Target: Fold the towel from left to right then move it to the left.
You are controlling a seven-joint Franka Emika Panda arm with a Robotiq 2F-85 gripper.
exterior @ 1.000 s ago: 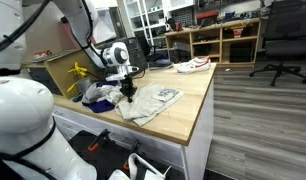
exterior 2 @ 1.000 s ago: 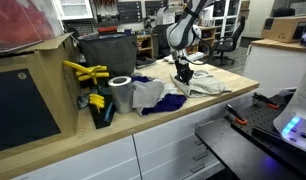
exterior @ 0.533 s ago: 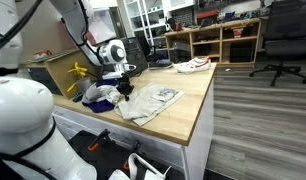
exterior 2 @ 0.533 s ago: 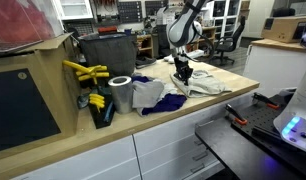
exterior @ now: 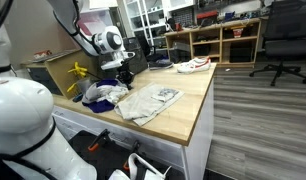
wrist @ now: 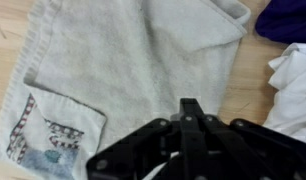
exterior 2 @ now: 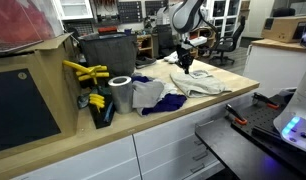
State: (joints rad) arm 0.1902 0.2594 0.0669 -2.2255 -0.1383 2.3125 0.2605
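Note:
The towel (exterior: 148, 103) is light grey with a patterned patch and lies flat but rumpled on the wooden table. It shows in both exterior views, in one of them as a pale sheet (exterior 2: 200, 85). My gripper (exterior: 123, 72) hangs above the towel's edge nearest the clothes pile, clear of the cloth (exterior 2: 185, 63). In the wrist view the closed fingers (wrist: 191, 108) point over the towel (wrist: 123, 55), with its patterned patch (wrist: 43, 145) at the lower left. The fingers are shut and hold nothing.
A pile of blue and white clothes (exterior: 101, 95) lies right beside the towel (exterior 2: 153, 95). A metal roll (exterior 2: 120, 93), yellow tools (exterior 2: 85, 72) and a dark bin (exterior 2: 108, 50) stand beyond it. A shoe (exterior: 193, 65) lies at the far table end.
My gripper has risen from the towel's surface to a spot well above it. The towel lies as before.

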